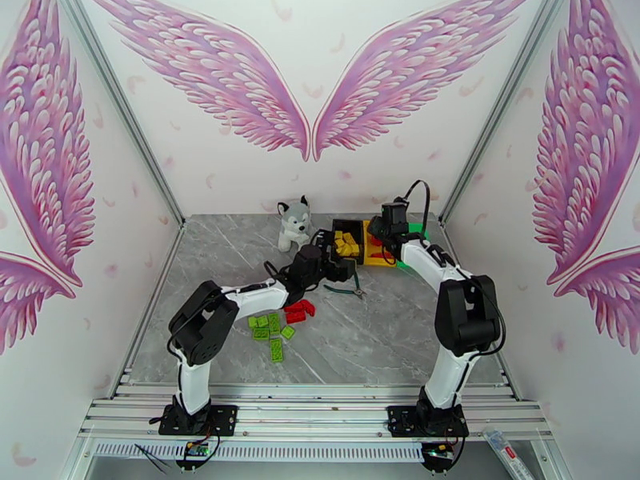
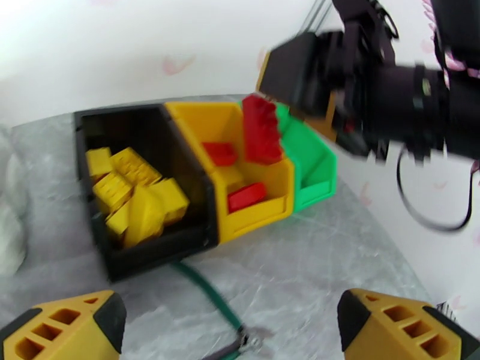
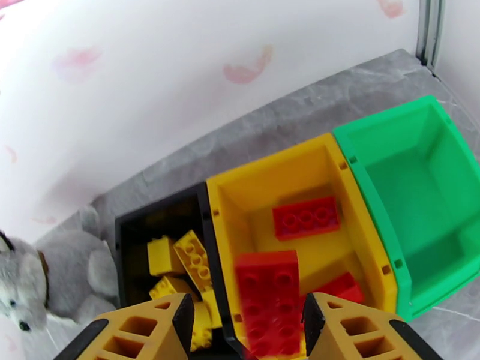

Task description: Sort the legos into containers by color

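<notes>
The containers stand joined in a row at the back of the table: a black bin (image 3: 129, 235) with several yellow legos (image 3: 192, 256), a yellow bin (image 3: 270, 181) with red legos (image 3: 306, 217), and a green bin (image 3: 420, 193) with nothing in it. My right gripper (image 3: 247, 310) hovers open over the yellow bin. A blurred red lego (image 3: 268, 298) hangs between its fingers with a gap on the left side. That same red lego (image 2: 261, 128) appears in mid-air above the yellow bin (image 2: 252, 217). My left gripper (image 2: 231, 307) is open and holds nothing, low over the table in front of the bins.
Red legos (image 1: 300, 310) and lime green legos (image 1: 270, 330) lie loose on the marble table (image 1: 384, 338) near the left arm. Green-handled pliers (image 1: 346, 291) lie just in front of the bins. A plush husky (image 1: 294, 222) sits left of the black bin (image 1: 345, 227).
</notes>
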